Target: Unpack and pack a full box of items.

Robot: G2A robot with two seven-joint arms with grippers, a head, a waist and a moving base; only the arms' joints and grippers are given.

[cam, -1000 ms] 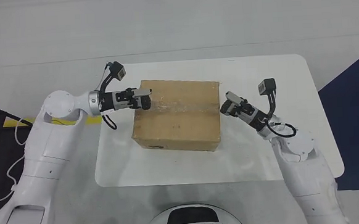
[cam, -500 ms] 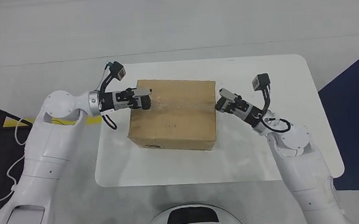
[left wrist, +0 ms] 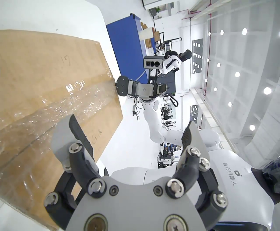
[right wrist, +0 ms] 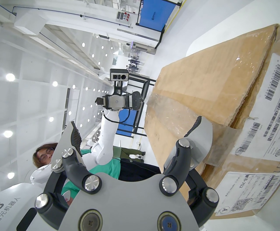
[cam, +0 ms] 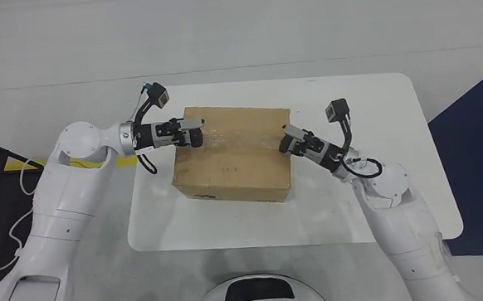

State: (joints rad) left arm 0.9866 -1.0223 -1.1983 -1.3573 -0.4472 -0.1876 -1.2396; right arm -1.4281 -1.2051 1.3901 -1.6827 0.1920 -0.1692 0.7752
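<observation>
A closed brown cardboard box [cam: 232, 153], sealed with clear tape along its top seam, stands on the left half of the white table [cam: 370, 209]. My left gripper [cam: 194, 137] is open at the box's left edge, level with the taped seam. In the left wrist view the box [left wrist: 43, 87] lies beside one finger [left wrist: 75, 131] of the open left gripper [left wrist: 133, 131]. My right gripper [cam: 289, 141] is open at the box's right edge. In the right wrist view one finger [right wrist: 200, 129] of the right gripper [right wrist: 137, 131] lies against the box [right wrist: 196, 87], whose side carries white labels [right wrist: 266, 122].
The table has bare room in front of the box [cam: 229, 226] and to its right [cam: 399, 141]. Its rounded edges lie close behind the box and near the left arm.
My right gripper has moved left, up to the box's right edge. The box has shifted slightly left. The left arm has kept still.
</observation>
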